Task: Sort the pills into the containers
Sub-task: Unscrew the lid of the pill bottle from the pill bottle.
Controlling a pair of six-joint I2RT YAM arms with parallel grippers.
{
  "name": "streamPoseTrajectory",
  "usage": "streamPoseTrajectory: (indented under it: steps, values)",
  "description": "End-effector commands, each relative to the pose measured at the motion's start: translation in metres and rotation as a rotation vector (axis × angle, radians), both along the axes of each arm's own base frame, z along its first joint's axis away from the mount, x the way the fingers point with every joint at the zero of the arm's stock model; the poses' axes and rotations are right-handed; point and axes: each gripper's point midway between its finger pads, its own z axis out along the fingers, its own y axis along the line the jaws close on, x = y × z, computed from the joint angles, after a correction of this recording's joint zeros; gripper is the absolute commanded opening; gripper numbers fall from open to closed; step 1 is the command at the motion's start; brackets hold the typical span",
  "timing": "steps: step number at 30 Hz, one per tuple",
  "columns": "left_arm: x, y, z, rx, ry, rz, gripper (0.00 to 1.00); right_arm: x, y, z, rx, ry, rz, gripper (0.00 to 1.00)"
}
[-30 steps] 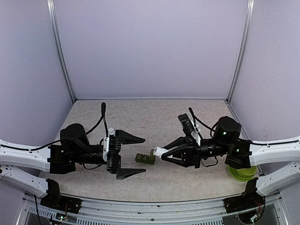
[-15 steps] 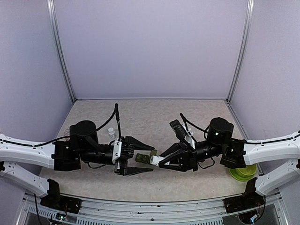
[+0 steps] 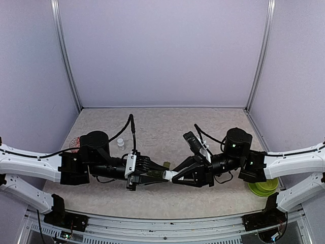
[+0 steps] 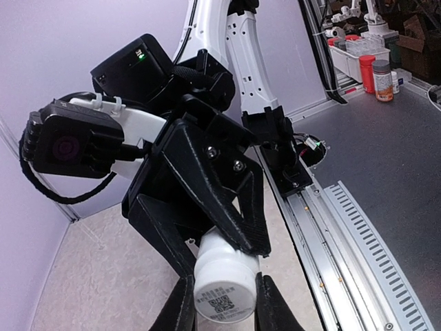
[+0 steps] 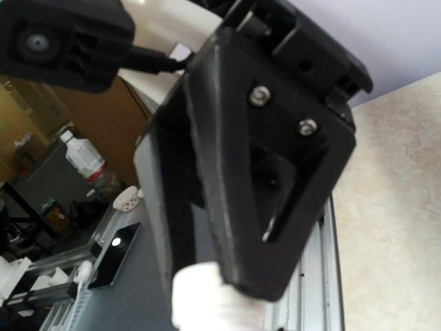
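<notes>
A small white pill bottle [image 3: 167, 174] hangs above the table between my two arms. My right gripper [image 3: 174, 176] is shut on its far end. My left gripper [image 3: 161, 174] is shut on the near end. In the left wrist view the bottle [image 4: 224, 276] shows its QR-coded end, with my left gripper [image 4: 224, 307] pinching it from both sides and the right gripper's black fingers [image 4: 220, 179] clamped behind. The right wrist view shows the white bottle [image 5: 207, 303] blurred at the bottom, under the left gripper's black body [image 5: 269, 172]. No pills show. A green container [image 3: 165, 164] peeks out behind the grippers.
A small clear bottle [image 3: 120, 143] stands on the table behind the left arm. A reddish object [image 3: 74, 144] sits at the far left. A lime-green dish [image 3: 263, 188] lies at the right, partly under the right arm. The enclosure walls close in the back and both sides.
My left arm has reached right and its wide-open jaws have closed on the bottle's free end. The right arm shifted slightly left, still holding the bottle. The green containers are now mostly covered.
</notes>
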Motion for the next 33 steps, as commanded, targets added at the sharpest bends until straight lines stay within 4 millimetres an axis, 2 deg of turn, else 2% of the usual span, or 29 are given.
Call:
streamPoseTrajectory:
  steps: [1, 6, 12, 15, 16, 18, 22, 24, 25, 29, 33]
  values:
    - [-0.004, -0.006, 0.015, -0.033, 0.040, -0.015, 0.19, 0.008, 0.000, 0.017, 0.038, -0.086, -0.074, 0.16]
    - [0.004, -0.009, 0.018, -0.052, 0.160, 0.032, 0.18, 0.023, -0.011, 0.023, 0.055, -0.200, -0.196, 0.16]
    - [0.018, -0.018, 0.023, -0.085, 0.420, 0.117, 0.18, 0.041, -0.018, 0.021, 0.032, -0.306, -0.334, 0.15]
    - [0.014, -0.020, 0.025, -0.086, 0.512, 0.100, 0.24, 0.045, -0.019, 0.021, 0.027, -0.342, -0.382, 0.15]
    - [0.013, -0.020, 0.028, -0.092, 0.530, 0.092, 0.26, 0.045, -0.019, 0.022, 0.031, -0.351, -0.388, 0.15]
    - [0.010, -0.017, 0.032, -0.106, 0.545, 0.079, 0.37, 0.042, -0.021, 0.026, 0.051, -0.356, -0.385, 0.15]
    - [0.008, -0.008, 0.044, -0.153, 0.500, 0.077, 0.69, 0.032, -0.024, 0.035, 0.106, -0.327, -0.354, 0.15]
    - [0.005, -0.003, 0.051, -0.181, 0.455, 0.063, 0.93, 0.027, -0.023, 0.039, 0.129, -0.309, -0.336, 0.15]
    - [0.004, -0.001, 0.055, -0.195, 0.431, 0.054, 0.98, 0.025, -0.023, 0.040, 0.137, -0.299, -0.324, 0.15]
    - [-0.003, 0.001, 0.065, -0.239, 0.348, 0.006, 0.99, 0.015, -0.018, 0.048, 0.182, -0.278, -0.293, 0.15]
    - [-0.017, -0.003, 0.065, -0.252, 0.302, -0.090, 0.99, 0.008, -0.013, 0.053, 0.232, -0.261, -0.276, 0.15]
